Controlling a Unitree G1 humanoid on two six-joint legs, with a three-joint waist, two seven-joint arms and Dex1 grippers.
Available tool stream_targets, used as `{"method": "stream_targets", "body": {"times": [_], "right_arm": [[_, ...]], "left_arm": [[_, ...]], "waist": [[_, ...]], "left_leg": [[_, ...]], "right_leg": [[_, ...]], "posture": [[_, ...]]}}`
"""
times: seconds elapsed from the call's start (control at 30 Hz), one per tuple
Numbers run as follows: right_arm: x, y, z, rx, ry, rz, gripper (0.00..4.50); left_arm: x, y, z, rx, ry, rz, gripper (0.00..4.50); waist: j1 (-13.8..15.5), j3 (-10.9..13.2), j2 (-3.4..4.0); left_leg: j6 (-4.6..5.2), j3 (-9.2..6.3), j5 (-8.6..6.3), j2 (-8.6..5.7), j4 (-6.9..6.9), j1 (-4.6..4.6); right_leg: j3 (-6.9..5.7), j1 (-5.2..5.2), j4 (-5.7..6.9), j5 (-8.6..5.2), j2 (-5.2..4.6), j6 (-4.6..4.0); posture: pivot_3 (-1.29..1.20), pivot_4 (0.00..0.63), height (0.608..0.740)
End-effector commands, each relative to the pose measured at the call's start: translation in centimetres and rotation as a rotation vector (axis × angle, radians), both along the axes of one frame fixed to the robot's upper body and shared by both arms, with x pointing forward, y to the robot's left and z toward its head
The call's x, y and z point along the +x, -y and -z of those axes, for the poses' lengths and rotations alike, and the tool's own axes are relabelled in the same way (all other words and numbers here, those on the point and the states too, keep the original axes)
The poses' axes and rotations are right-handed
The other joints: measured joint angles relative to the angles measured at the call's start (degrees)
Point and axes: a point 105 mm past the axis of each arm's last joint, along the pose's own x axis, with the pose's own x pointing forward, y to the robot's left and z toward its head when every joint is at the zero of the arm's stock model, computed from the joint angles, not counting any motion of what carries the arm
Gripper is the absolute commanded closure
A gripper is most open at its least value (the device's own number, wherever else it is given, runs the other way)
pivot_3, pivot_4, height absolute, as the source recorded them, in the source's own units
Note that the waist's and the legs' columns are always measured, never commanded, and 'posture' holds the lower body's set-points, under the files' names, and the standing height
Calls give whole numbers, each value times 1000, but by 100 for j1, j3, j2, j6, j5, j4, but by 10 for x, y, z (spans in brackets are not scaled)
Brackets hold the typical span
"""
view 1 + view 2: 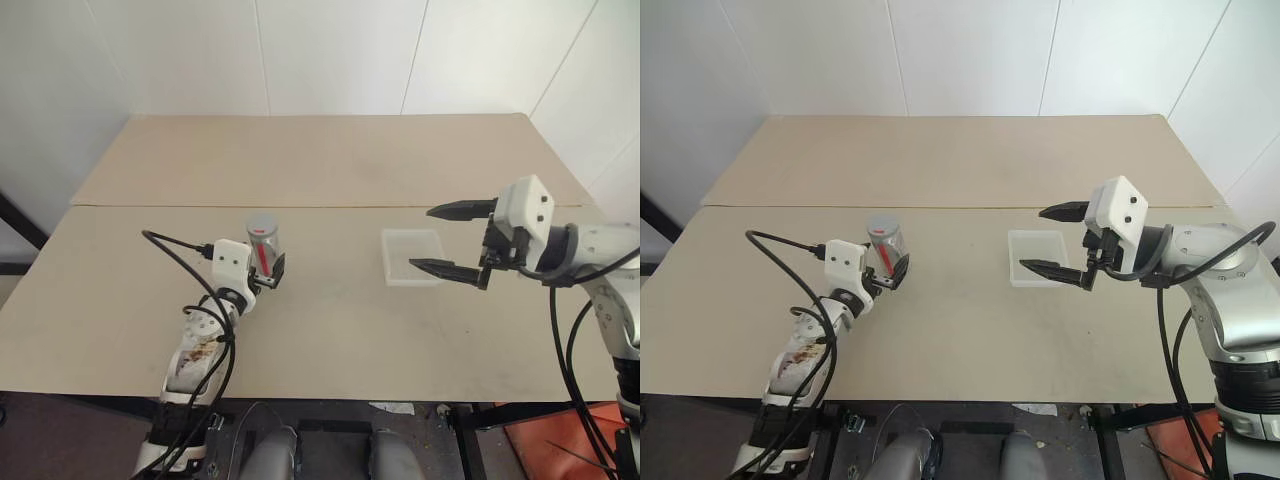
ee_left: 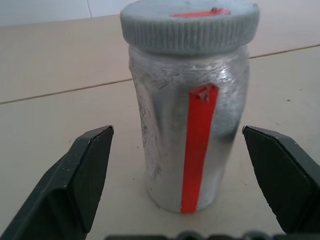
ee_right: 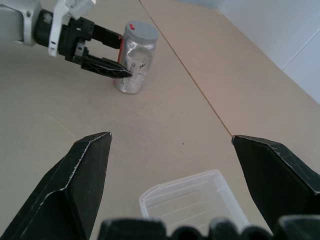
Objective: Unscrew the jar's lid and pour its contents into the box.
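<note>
1. Jar (image 1: pixel 263 246) stands upright on the tabletop (image 1: pixel 330 330), left of centre in the left eye view. Lid (image 2: pixel 190 24) is on and looks fully seated, so unscrewing is not started.
2. Left gripper (image 1: pixel 274 270) is wide open with a finger either side of the jar body; the left wrist view shows a gap on both sides, no contact yet.
3. Right gripper (image 1: pixel 447 240) is also wide open, holding nothing, hovering at the right edge of the box (image 1: pixel 411 256), right of centre.
4. Box looks empty. Contents can't be made out through the jar wall.
5. Judgement: early stage. Left to do: clamp jar, bring right gripper to the lid, twist it off, set it down, tip jar over box.
</note>
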Motion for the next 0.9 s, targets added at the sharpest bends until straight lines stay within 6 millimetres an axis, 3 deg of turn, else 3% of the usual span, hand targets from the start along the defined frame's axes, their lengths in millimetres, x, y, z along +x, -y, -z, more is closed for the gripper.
{"method": "stream_targets", "body": {"times": [0.03, 0.27, 0.6, 0.7, 0.83, 0.9], "right_arm": [[-5, -4, -13, -3, 47, -24, 0], [-7, -6, -16, -4, 58, -27, 0], [-11, -7, -15, -10, 54, -30, 0], [-12, -7, -14, -13, 50, -29, 0], [-16, -10, -14, -15, 48, -42, 0], [-18, -16, -17, -13, 56, -61, 0]], "left_arm": [[8, 3, -13, 5, 68, -7, 14], [20, 6, -25, -10, 108, -5, 14], [23, 13, -28, -29, 113, -5, 14], [23, 14, -29, -15, 120, -3, 609], [18, 12, -33, -14, 125, -8, 1848], [13, 13, -38, 14, 119, 20, 2212]], "waist": [[5, 0, 0], [2, 0, 0], [7, 0, -1], [3, 0, -1], [0, 0, -1], [-6, 0, -1]], "left_leg": [[0, 0, 0, 0, 0, 0], [0, 0, 0, 0, 1, -1], [0, 0, 0, -1, 1, -1], [0, 0, 0, -2, 1, 0], [0, 0, 0, -2, 1, -1], [0, 0, 0, -1, 1, -1]], "right_leg": [[0, 0, 0, 0, 0, 0], [0, 0, 1, 1, 0, 1], [0, 0, 1, 1, 0, 2], [0, 0, 1, 1, 0, 2], [0, 0, 1, 1, 0, 2], [0, -2, 2, 1, 0, 2]], "posture": [[0, 150, 740], [0, 150, 740], [0, 150, 740], [0, 150, 740], [0, 150, 740], [0, 150, 740]]}}
